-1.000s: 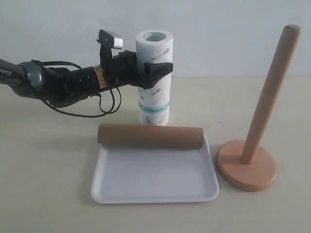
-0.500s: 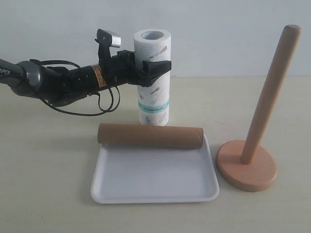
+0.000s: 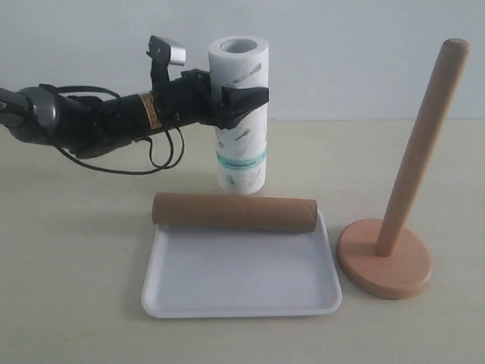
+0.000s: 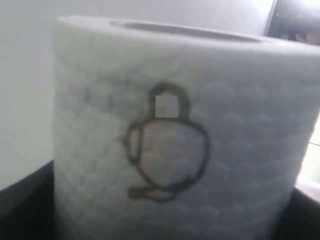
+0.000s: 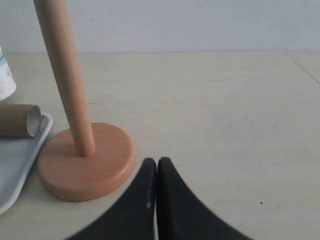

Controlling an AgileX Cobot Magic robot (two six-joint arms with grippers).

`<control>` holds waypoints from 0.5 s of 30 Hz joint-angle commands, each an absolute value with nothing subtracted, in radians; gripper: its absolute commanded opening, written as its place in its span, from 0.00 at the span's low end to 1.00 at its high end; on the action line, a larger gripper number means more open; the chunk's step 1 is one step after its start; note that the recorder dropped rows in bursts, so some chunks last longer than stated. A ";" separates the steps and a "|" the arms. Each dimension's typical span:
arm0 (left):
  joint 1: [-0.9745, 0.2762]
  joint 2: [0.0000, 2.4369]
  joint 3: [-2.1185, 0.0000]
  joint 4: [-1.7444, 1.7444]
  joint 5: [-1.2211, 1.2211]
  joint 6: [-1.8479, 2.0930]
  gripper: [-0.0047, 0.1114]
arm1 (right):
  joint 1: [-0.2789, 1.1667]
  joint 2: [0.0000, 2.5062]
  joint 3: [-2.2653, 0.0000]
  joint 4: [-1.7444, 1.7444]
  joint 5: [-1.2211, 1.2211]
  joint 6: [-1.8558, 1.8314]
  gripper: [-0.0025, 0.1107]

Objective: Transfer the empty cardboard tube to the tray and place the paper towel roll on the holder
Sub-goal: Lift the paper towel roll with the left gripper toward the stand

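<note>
Raised paper towel roll (image 3: 241, 155), left pincer (image 3: 250, 97) gripping

The holder (image 3: 400, 199) stands at the right with open air above its pole's rounded top and bare surface (image 3: 341, 152) behind it. The empty cardboard tube (image 3: 235, 213) lies along the tray's (image 3: 242, 277) far rim, barring low passage in front of the paper towel roll (image 3: 242, 152), whose left side the left end effector (image 3: 248, 96) and its arm occupy.
</note>
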State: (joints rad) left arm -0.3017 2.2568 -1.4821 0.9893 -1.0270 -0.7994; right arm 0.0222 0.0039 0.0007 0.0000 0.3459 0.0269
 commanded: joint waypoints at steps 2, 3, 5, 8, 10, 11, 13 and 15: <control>-0.301 2.026 -1.487 1.220 -1.069 -0.867 0.08 | 0.020 0.000 0.000 -0.006 0.333 0.024 0.02; -0.301 1.952 -1.487 1.292 -1.054 -0.948 0.08 | 0.020 0.000 0.000 -0.006 0.333 0.024 0.02; -0.301 1.851 -1.487 1.346 -1.026 -1.070 0.08 | 0.020 0.000 0.000 -0.006 0.333 0.024 0.02; -0.304 1.728 -1.487 1.388 -1.007 -1.137 0.08 | 0.020 0.000 0.000 -0.006 0.333 0.024 0.02; -0.332 1.644 -1.487 1.455 -0.956 -1.205 0.08 | 0.020 0.000 0.000 -0.006 0.333 0.024 0.02; -0.351 1.619 -1.487 1.475 -0.944 -1.231 0.08 | 0.020 0.000 0.000 -0.006 0.333 0.024 0.02; -0.402 1.588 -1.487 1.473 -0.937 -1.235 0.08 | 0.020 0.000 0.000 -0.006 0.333 0.024 0.02; -0.478 1.583 -1.487 1.470 -0.868 -1.241 0.08 | 0.020 0.000 0.000 -0.006 0.333 0.024 0.02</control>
State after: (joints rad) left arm -0.4197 1.5986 -1.4821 1.4816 -0.9272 -1.2250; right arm 0.0222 0.0039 0.0007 0.0000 0.3459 0.0269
